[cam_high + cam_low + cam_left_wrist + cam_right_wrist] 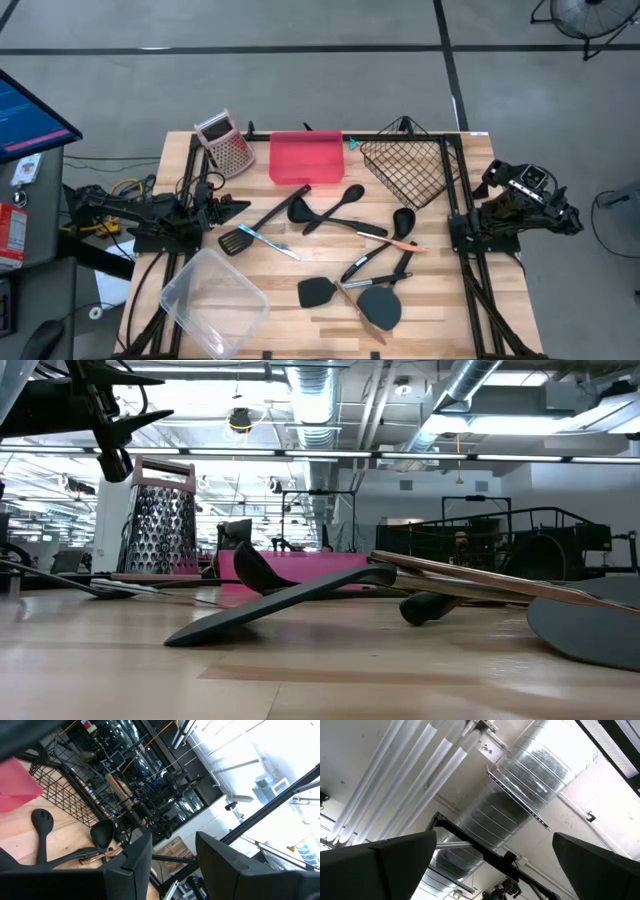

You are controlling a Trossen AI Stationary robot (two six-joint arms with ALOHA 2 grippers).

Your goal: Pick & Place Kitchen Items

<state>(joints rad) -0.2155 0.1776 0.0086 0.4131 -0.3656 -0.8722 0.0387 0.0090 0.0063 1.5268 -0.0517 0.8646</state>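
Black plastic dominates the kitchen items (pixel 340 250), all loose on the table (pixel 450 320); by the look of it nothing is placed yet, so the whole job remains. The left gripper (pixel 232 208) sits at the table's left edge, fingers narrowly parted and empty, the nearest turner just ahead of it. Beside it lies an empty clear tub (pixel 212 300); farther ahead, the pink bin (pixel 306 157) and wire basket (pixel 405 165) also hold nothing. The right gripper (pixel 492 180), folded off the table's right edge, gapes wide and empty, the utensils well apart from it.
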